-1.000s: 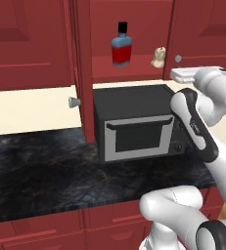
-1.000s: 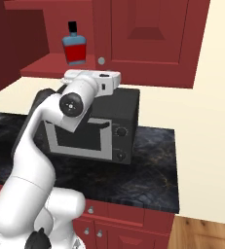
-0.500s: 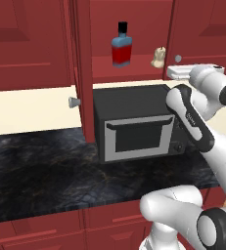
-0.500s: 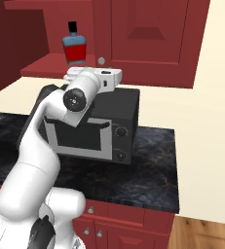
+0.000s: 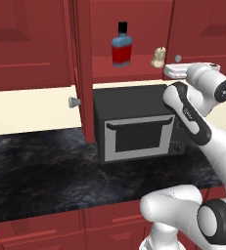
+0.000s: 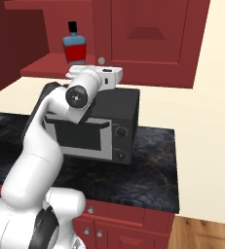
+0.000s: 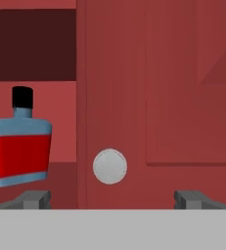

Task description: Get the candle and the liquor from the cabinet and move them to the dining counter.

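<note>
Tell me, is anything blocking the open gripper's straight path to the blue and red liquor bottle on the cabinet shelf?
Partly. In the hand view the gripper faces the closed red panelled door with its round silver knob; the blue and red liquor bottle stands left of the door's edge, on the open red shelf. Nothing visible stands before the bottle itself.

Arm has swung a bit: in the left base view the elbow link sits further left and a little higher than a second ago, and the wrist has lifted slightly toward the cabinet. In the right base view the wrist joint moved right and the hand edged toward the closed door. Base views unshifted. Liquor and candle not moved. Jaws as wide apart as before.
</note>
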